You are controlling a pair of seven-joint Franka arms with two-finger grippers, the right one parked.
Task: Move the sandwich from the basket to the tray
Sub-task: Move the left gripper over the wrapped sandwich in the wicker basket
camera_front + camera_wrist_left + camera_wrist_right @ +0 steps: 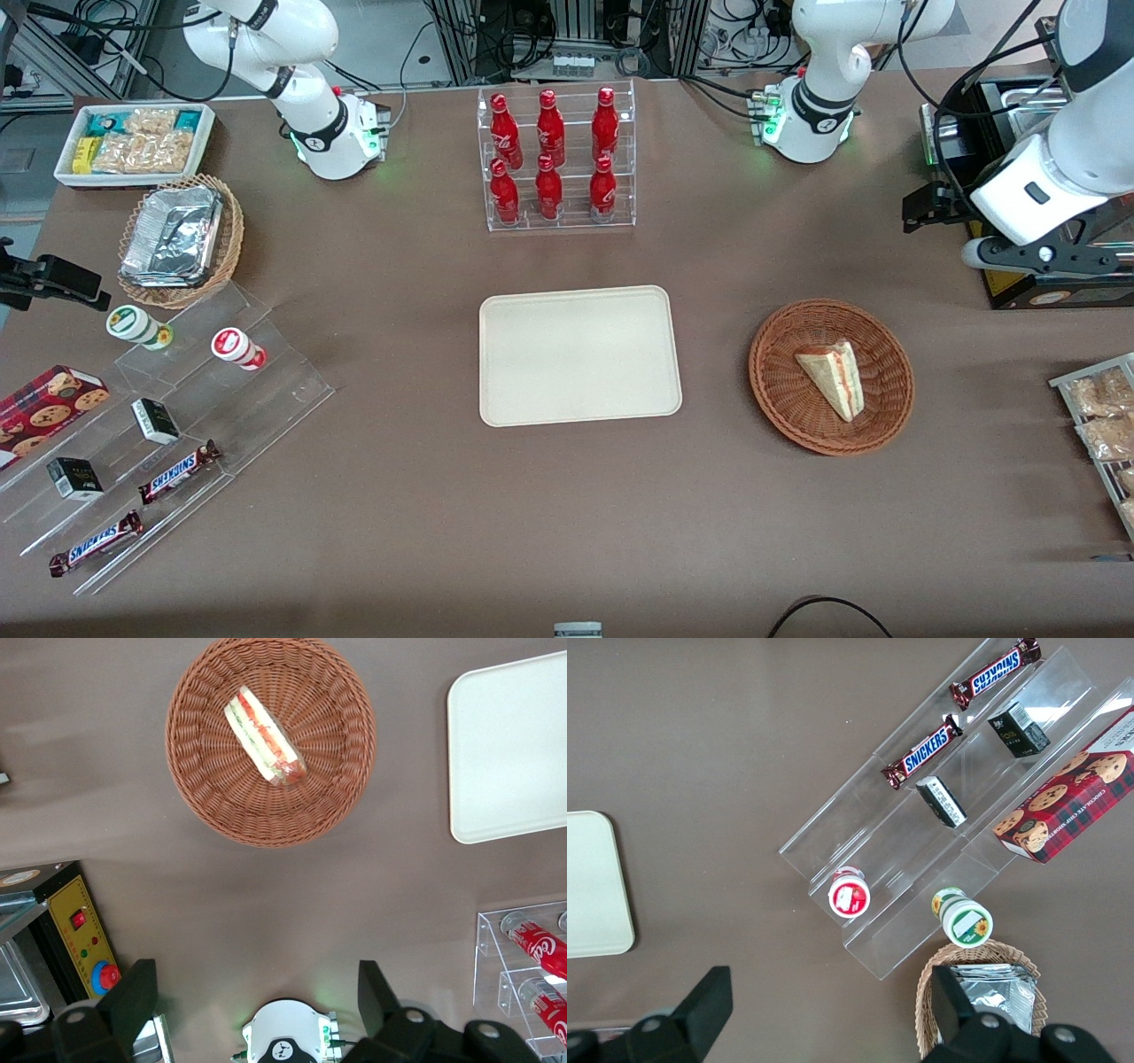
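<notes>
We see the sandwich (833, 377) lying in the basket (784, 390), which stands on the brown table (399, 496) toward the working arm's end, well apart from the empty tray (580, 356) in the middle. The gripper (257, 1001) is held high above the table, farther from the front camera than the basket, and its two fingers (133, 997) are spread wide with nothing between them. So the pick-up is not yet started, in our judgement. The sandwich looks light and soft; the white bread would probably dent easily, and the layers with the red filling could slide apart if we squeeze too strongly. We think the best hold is across the two flat bread faces, near the thick middle of the wedge and not at the thin tip, with a gentle closing. The woven wall of the basket is low, so we expect it will not block a descent from above.
</notes>
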